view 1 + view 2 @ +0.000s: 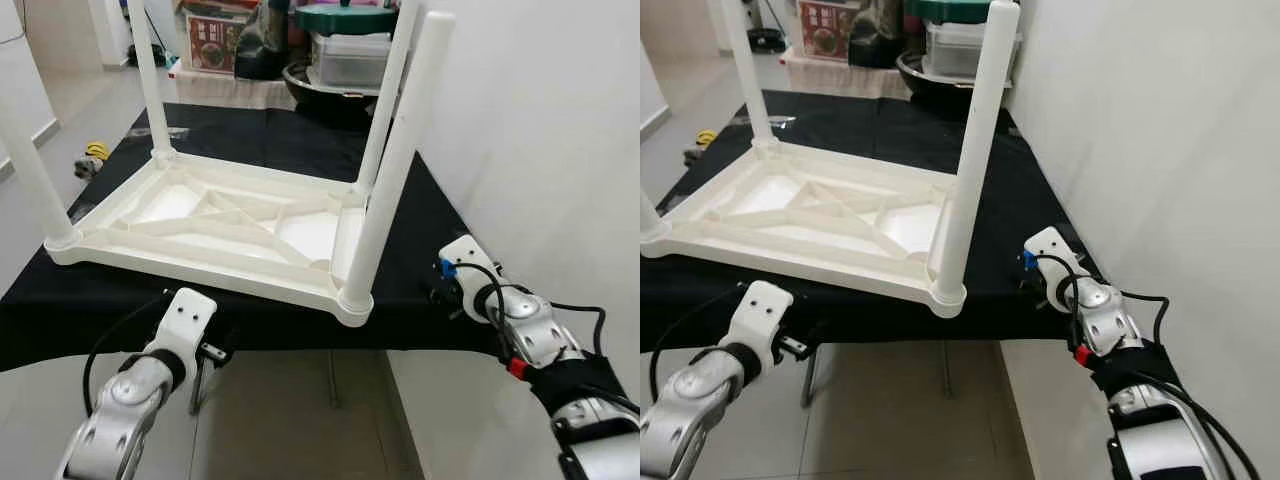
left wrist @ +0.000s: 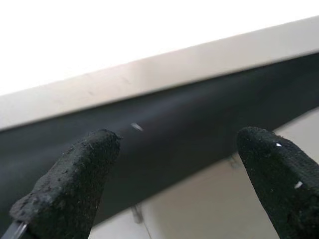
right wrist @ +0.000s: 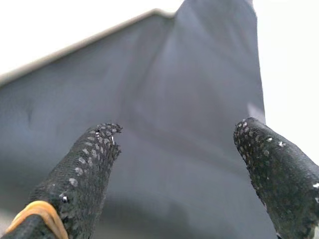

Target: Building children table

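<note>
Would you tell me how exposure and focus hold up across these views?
Left eye view: evenly lit and sharp on the upturned white children's table. Left wrist view: upper part blown out white, fingertips soft against the black cloth. Right wrist view: washed-out corners, fingertips sharper, textured.

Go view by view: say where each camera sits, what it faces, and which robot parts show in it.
Left eye view: head camera, looking down at the upturned white table on the black cloth; both arms show.
Right eye view: same head, same scene.
Left wrist view: left tool open, facing the cloth's hanging edge.
Right wrist view: right tool open, facing the cloth's corner.
Shared: the black cloth.
</note>
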